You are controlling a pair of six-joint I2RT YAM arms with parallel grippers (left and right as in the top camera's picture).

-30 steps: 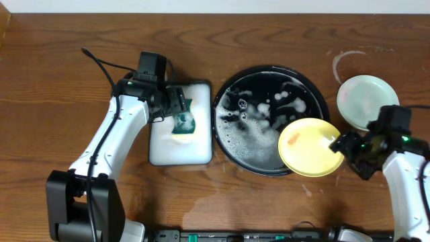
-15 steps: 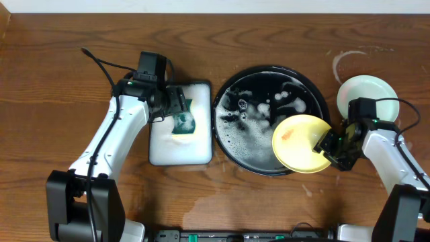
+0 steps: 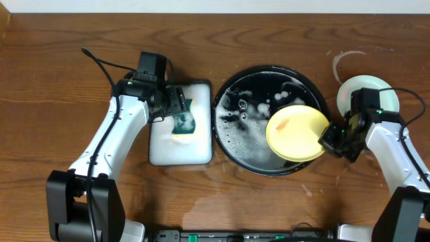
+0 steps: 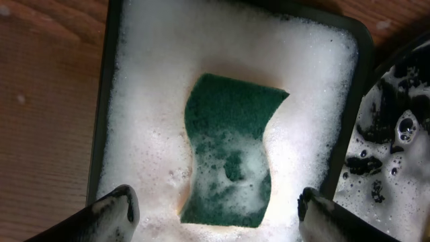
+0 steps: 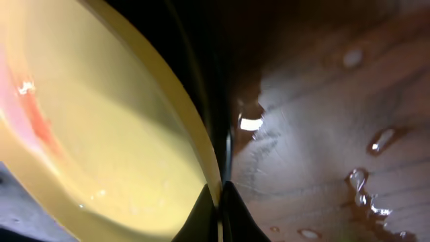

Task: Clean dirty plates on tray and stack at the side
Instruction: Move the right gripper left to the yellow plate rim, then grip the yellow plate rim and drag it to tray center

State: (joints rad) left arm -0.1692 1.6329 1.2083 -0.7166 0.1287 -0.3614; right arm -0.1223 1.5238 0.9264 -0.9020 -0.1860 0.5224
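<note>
A yellow plate (image 3: 295, 133) with a red-orange smear hangs tilted over the right part of the black tray (image 3: 232, 138). My right gripper (image 3: 327, 142) is shut on its right rim; in the right wrist view the plate (image 5: 114, 128) fills the left and the gripper (image 5: 219, 202) pinches its edge. A pale mint-green plate (image 3: 363, 93) lies on the wood at the right, partly under my right arm. My left gripper (image 3: 180, 111) stands open over the green sponge (image 4: 230, 161), its fingertips (image 4: 124, 205) foamy and apart on either side of the sponge.
The sponge lies in a black-rimmed rectangular tray (image 3: 161, 148) full of suds, left of the black tray. Suds and water cover the black tray's floor (image 3: 259, 114). Whitish soapy rings (image 3: 346, 59) and water drops (image 5: 379, 141) mark the wood at the right.
My right gripper has shut on the yellow plate's rim and carried it up and left, further over the black tray. The left arm has not moved.
</note>
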